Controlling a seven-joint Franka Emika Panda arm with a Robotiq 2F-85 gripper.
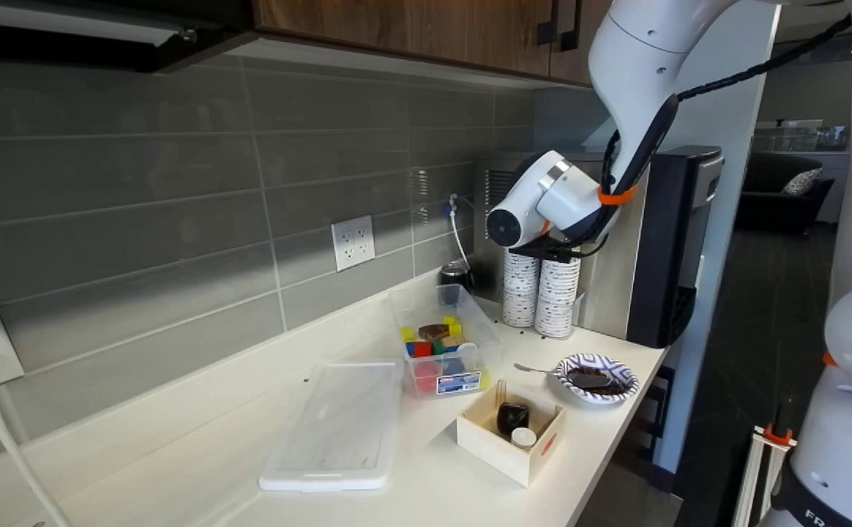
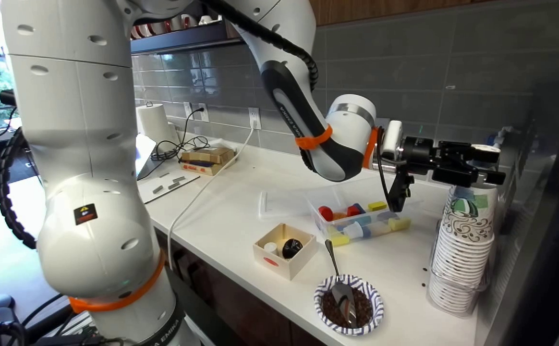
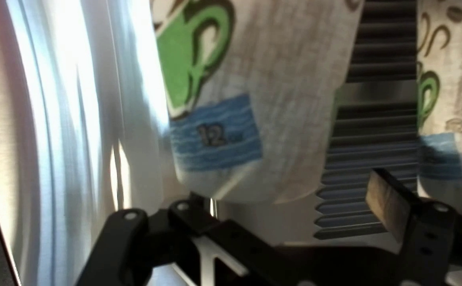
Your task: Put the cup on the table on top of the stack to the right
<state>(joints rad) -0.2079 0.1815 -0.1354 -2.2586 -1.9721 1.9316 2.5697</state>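
On cup (image 3: 270, 99), wrist vw only: "12" lbl (image 3: 217, 135)

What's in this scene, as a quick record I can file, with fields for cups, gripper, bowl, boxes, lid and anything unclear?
cup stacks: two columns, side by side, by a tall steel-sided machine
nearest cup: blue patch reading 12, in the wrist view
gripper: open, at the tops of the stacks
bowl: patterned, dark granules inside, spoon resting in it
wooden box: a black object and a small white object
clear bin: coloured blocks
lid: flat on the counter, beside the bin
unclear: whether the gripper touches a cup
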